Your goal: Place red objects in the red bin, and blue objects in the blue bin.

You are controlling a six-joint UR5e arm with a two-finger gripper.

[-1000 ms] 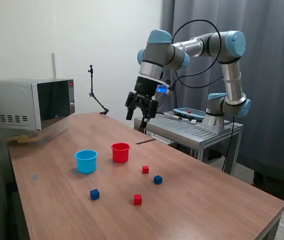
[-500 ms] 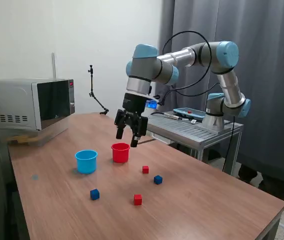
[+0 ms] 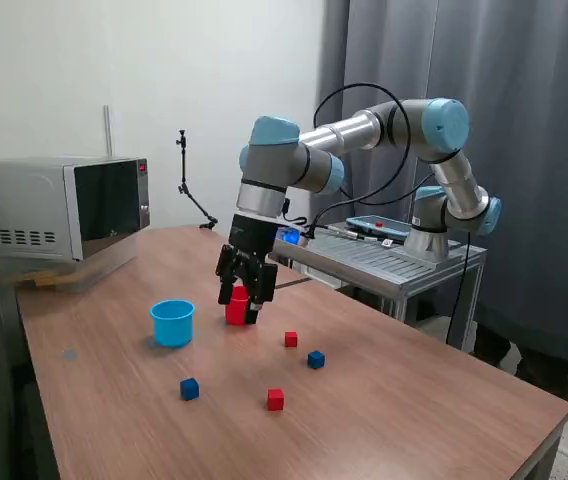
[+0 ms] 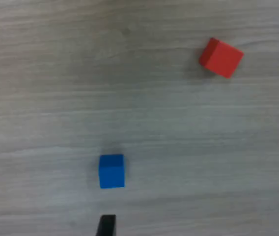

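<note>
Nearest to where I stood, on the front part of the wooden worktop (image 3: 414, 400), lay one red cube (image 3: 276, 399) and, toward the exterior view's left, one dark blue cube (image 3: 190, 389). A little farther in lay the second blue cube (image 3: 316, 359) and the second red cube (image 3: 291, 339), close to each other but not touching. All four cubes were loose on the wood and none was inside a cup, so I judged that the sorting was not yet begun.

Behind them stood the light blue cup (image 3: 173, 322), upright and apart from everything. The red cup (image 3: 234, 308) stood to its right in the exterior view, but it was mostly hidden, because the gripper (image 3: 241, 298) hung low just in front of it. I could not tell if it touched the cup.

The fingers (image 3: 252, 306) pointed down to the worktop and were spread apart, with nothing between them. In the wrist view only their two dark tips (image 4: 107, 225) showed at the edge, wide from each other, and the camera looked straight down on one blue cube (image 4: 112, 170) and one red cube (image 4: 221, 57). I supposed the arm was so low in order to choose a cube for picking.

Farthest away, a microwave (image 3: 59, 207) stood at the worktop's back corner.
</note>
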